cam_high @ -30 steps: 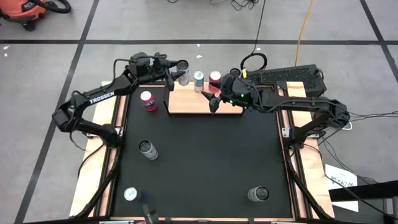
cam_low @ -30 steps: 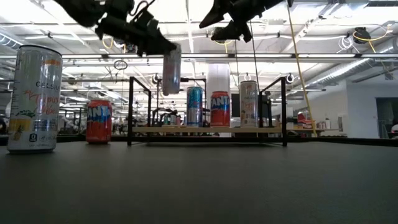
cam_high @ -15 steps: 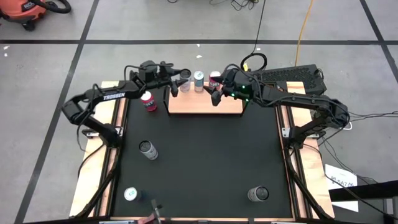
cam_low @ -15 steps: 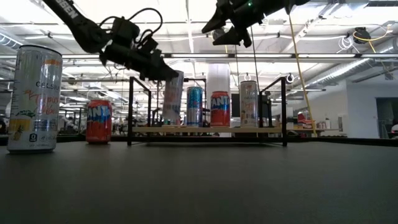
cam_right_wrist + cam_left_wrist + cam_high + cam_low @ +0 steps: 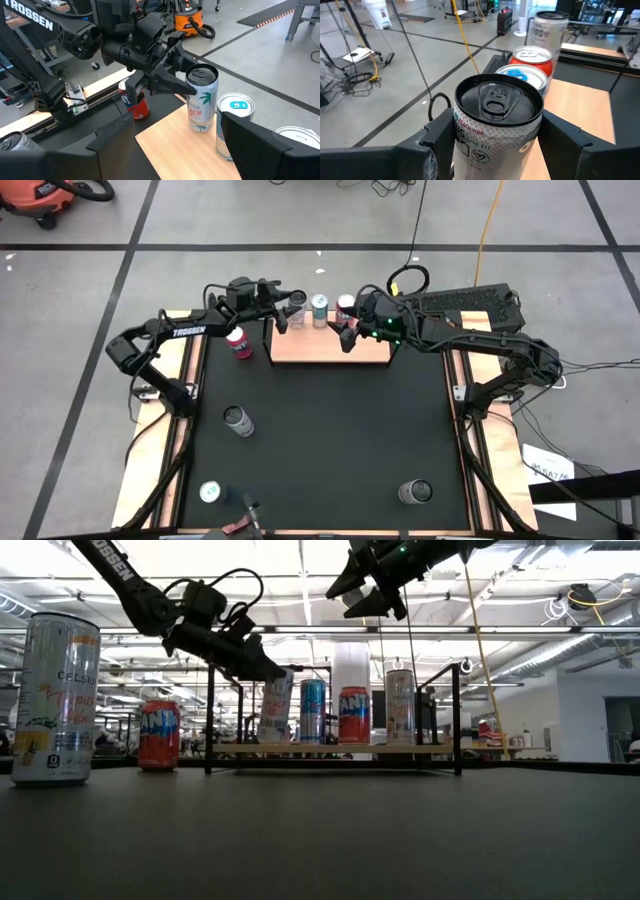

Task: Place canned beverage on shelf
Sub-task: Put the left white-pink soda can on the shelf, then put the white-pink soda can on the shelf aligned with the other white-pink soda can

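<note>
Left gripper point(image 5: 290, 308): clamped on white can point(image 5: 276, 706), tilted on shelf point(image 5: 330, 345)
Right gripper point(image 5: 362, 598): fingers apart, empty, above shelf
Shelf row: blue can point(image 5: 313, 711), red can point(image 5: 353, 715)

An orange shop vacuum point(image 5: 40, 198) sits on the grey floor beyond the table, a yellow cable point(image 5: 490, 225) trails nearby, and a black keyboard point(image 5: 465, 302) lies close by.

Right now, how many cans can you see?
8. On the shelf: white can in the left gripper, blue can, red can, silver can. On the table: another red can, mid-left can, left corner can, right corner can.
</note>
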`<move>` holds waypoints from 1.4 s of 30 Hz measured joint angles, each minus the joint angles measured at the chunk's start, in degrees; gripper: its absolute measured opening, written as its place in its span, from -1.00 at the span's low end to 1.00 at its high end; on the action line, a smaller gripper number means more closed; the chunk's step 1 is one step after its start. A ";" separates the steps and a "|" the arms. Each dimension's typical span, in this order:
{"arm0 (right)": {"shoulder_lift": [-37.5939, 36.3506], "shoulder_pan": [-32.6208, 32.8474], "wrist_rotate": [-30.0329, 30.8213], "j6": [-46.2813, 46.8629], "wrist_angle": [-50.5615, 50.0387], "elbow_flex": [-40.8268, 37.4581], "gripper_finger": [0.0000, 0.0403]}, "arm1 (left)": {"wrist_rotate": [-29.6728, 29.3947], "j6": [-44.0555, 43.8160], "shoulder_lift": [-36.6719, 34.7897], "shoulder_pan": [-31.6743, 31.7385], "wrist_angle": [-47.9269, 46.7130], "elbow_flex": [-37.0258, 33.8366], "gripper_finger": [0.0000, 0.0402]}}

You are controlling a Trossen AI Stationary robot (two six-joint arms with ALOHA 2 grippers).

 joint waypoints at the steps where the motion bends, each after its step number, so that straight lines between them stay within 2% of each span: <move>1: 0.00 0.00 0.00 0.00 -0.02 0.00 0.42 | 0.00 0.00 0.00 0.20 -0.11 0.00 0.11; 17: 0.00 0.00 -0.04 1.05 0.00 0.00 0.42 | 0.50 -1.36 0.00 0.33 -1.49 0.14 0.13; 21: 0.00 0.00 -0.07 1.48 0.00 0.00 0.44 | 0.42 -1.38 -0.02 0.31 -1.72 0.15 0.23; 30: 0.00 0.04 -0.11 1.49 0.00 0.00 0.51 | -1.72 -1.56 -0.33 0.33 -2.06 0.15 0.60; 36: 0.00 0.07 -0.11 1.73 0.14 0.00 0.51 | -3.50 -1.62 -5.34 0.33 -3.52 0.11 0.68; 42: 0.00 0.15 -0.18 3.13 2.93 -0.04 0.51 | -4.87 -1.60 -15.07 0.04 -8.23 0.09 0.68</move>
